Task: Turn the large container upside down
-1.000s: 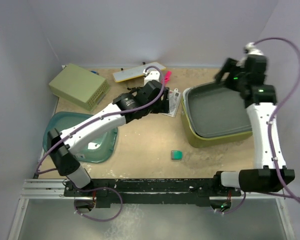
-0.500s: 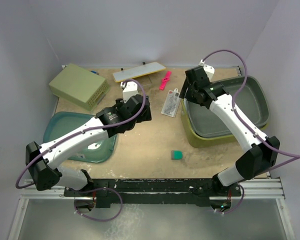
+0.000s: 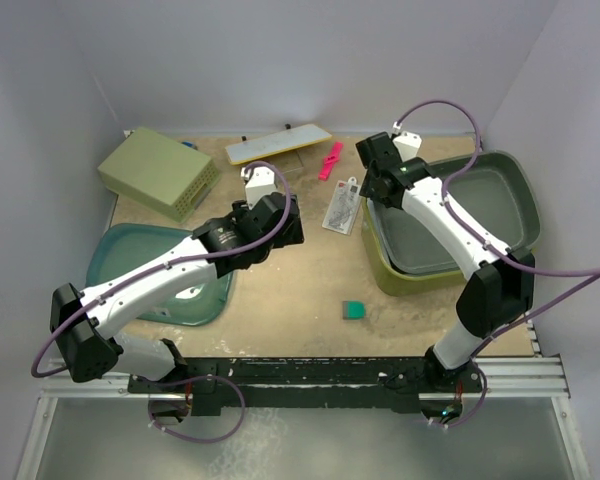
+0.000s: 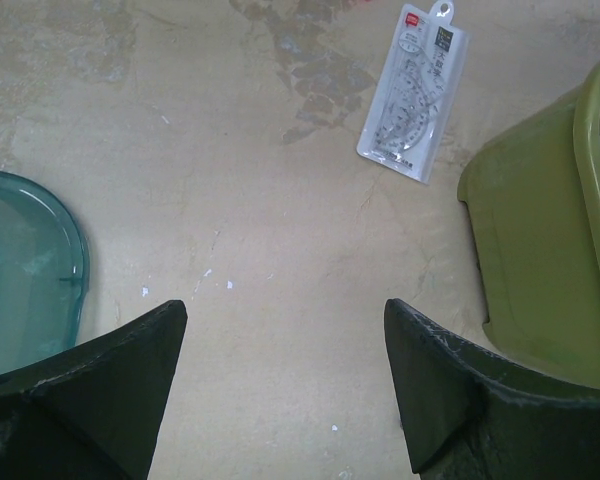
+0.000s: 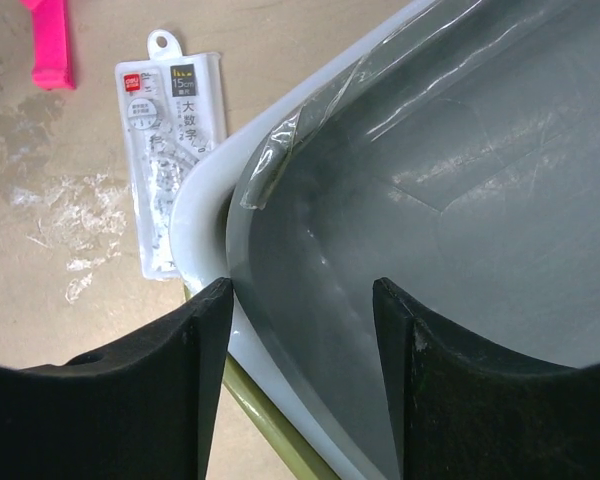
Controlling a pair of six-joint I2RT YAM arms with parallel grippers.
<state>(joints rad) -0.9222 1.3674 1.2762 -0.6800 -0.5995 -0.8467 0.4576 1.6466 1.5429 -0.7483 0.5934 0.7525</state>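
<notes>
Top external: olive large container upright, grey tub inside; left tool, right tool agape.

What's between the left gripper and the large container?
Bare table between left gripper and large container, per left wrist view; a clear packet lies farther ahead.

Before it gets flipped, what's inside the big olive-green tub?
A dark grey tub sits nested in the large container, a white rim between them. Anything beneath the grey tub is hidden.
</notes>
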